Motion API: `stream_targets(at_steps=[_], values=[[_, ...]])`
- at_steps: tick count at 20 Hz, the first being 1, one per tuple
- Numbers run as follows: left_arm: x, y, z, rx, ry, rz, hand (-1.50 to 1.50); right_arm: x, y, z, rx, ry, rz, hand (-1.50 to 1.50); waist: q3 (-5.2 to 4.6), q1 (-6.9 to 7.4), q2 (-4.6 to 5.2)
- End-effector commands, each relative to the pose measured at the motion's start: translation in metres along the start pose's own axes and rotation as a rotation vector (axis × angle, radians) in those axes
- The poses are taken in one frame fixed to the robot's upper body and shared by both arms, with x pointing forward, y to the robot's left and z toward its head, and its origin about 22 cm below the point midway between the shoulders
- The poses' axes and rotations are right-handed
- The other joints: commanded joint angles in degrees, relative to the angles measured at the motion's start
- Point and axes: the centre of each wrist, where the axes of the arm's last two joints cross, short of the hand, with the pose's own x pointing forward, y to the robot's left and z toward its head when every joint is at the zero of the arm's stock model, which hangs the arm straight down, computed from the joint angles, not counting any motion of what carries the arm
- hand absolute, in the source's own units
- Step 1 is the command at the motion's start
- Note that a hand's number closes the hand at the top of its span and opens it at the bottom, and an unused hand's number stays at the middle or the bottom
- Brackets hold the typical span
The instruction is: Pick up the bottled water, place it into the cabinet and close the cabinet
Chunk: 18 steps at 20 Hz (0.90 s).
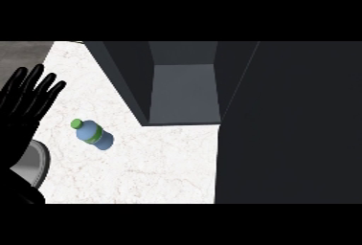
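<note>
Left robot hand (28, 103) open | bottled water (92, 133) standing, cap up-left

Matt marbled stone counter (141, 167); dark matt cabinet (283, 119); blue plastic bottle (92, 133).

The left hand (28, 98) is cut off by the view's left edge, so only its straight, spread fingers and part of the palm show. A round grey sink (29, 165) is partly hidden behind the hand's dark mass. The right hand appears nowhere. The cabinet (184, 91) runs past the top of the view, and its open door (290, 124) hides the counter (155, 162) beneath it and runs off the right edge.
</note>
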Motion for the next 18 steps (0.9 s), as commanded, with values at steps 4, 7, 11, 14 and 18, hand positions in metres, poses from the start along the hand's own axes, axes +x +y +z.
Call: stream_targets(at_steps=[4, 7, 11, 14, 18], values=[[0.029, 0.069, 0.014, -0.056, 0.082, 0.057, -1.50, 0.045, 0.014, 0.041, 0.052, 0.024, -0.061, -1.50, 0.03, 0.61, -0.13], [0.027, 0.076, 0.016, -0.061, 0.147, 0.028, -1.50, 0.064, 0.025, 0.049, 0.049, 0.031, -0.061, -1.50, 0.02, 0.83, -0.08], [0.009, 0.084, 0.007, -0.036, 0.189, -0.021, -1.50, 0.067, 0.023, 0.059, 0.062, 0.021, -0.058, -1.50, 0.04, 0.50, 0.00], [-0.014, 0.085, 0.022, -0.013, 0.244, -0.020, -1.50, 0.054, 0.032, 0.071, 0.050, 0.037, -0.050, -1.50, 0.03, 0.12, -0.07], [-0.030, 0.095, 0.021, 0.002, 0.269, 0.003, -1.50, 0.071, 0.035, 0.071, 0.050, 0.025, -0.061, -1.50, -0.01, 0.28, 0.04]])
